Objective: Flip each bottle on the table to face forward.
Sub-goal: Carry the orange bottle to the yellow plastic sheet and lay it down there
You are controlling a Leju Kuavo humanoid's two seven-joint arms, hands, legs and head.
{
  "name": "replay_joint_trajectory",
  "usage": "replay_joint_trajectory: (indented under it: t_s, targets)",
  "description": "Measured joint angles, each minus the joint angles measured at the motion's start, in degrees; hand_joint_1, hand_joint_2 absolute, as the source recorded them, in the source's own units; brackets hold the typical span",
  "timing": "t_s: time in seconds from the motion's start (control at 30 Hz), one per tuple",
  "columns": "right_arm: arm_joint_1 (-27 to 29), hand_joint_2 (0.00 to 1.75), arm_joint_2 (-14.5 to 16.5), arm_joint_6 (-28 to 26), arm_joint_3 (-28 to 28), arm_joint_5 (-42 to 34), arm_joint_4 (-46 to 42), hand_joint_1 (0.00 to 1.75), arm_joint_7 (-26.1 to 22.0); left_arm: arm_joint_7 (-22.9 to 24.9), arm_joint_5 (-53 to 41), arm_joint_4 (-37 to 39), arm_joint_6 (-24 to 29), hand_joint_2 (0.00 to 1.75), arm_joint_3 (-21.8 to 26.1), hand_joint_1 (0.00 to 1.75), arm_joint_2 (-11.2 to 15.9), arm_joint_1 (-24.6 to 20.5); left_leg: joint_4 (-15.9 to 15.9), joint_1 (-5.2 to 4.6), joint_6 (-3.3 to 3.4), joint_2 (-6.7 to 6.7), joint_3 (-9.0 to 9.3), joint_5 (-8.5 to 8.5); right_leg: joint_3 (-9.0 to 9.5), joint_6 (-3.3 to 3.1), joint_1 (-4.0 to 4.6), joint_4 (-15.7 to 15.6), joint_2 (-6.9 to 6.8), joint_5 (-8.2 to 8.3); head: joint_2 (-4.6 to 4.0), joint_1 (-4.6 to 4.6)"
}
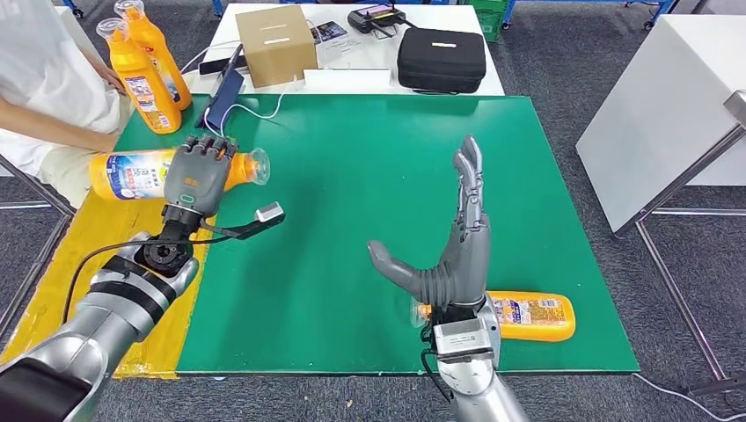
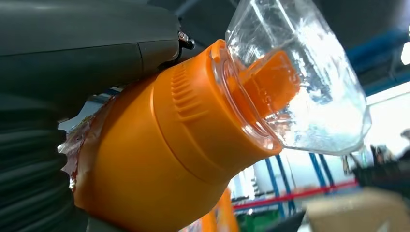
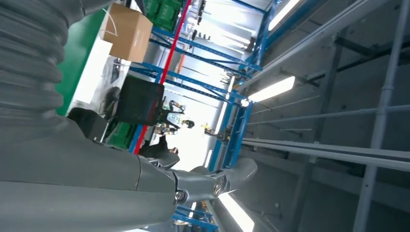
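A green surface point(image 1: 352, 176) seen from the robot's head, with orange detergent bottles scattered on and around it. The left hand point(image 1: 198, 176) is wrapped over an orange bottle point(image 1: 132, 173) held in the air above the surface's left edge, gripping it near the shoulder, just below its clear cap point(image 1: 257, 165). The left wrist view shows the same bottle close up: a ribbed orange collar, a transparent cap over an orange nozzle, and a glossy label wrinkled under the fingers. The right hand point(image 1: 462, 237) stands edge-on above the surface with its fingers stretched straight and thumb out, holding nothing. Just behind its wrist, near the front edge, a second orange bottle point(image 1: 532, 316) lies on its side, label showing. Two more orange bottles point(image 1: 145, 66) stand upright at the far left, beside a seated person's arm point(image 1: 53, 123).

The bottles look like stiff moulded plastic, likely moderately heavy if full, with smooth sides and a slick label that could slip in the hand. The clear cap seems thin and could pop off, so the waist or shoulder is probably the safer place to hold.
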Motion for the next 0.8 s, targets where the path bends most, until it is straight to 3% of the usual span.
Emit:
replay_joint_trajectory:
  t_s: [0.3, 0.57, 0.8]
  targets:
    - [-0.27, 1.75, -1.08, -0.14, 0.74, -0.45, -0.58, 0.00, -0.03, 0.63, 0.22, 8.68, 0.11, 1.75, -5.56, 1.75, 2.64, -1.18, 0.00, 0.00, -0.01, -0.02, -0.05, -0.01, -0.03, -0.01, 0.00, -0.01, -0.01, -0.01, 0.00, 0.01]
    - [-0.45, 1.75, -1.40, -0.15, 0.98, -0.45, -0.58, 0.00, -0.02, 0.16, 0.29, 10.77, 0.12, 1.75, -6.76, 1.75, 3.36, -1.20, 0.00, 0.00, -0.01, -0.04, -0.05, -0.01, -0.01, -0.01, 0.00, 0.00, -0.02, -0.01, 0.00, 0.00]
    - [-0.64, 1.75, -1.86, -0.14, 1.16, -0.36, -0.56, 0.00, 0.27, -3.71, 1.84, 12.34, 0.13, 1.75, -5.40, 1.75, 3.74, 0.26, -0.01, 0.00, -0.01, -0.05, -0.07, -0.01, -0.02, -0.01, 0.00, 0.00, -0.02, -0.02, 0.00, 0.01]
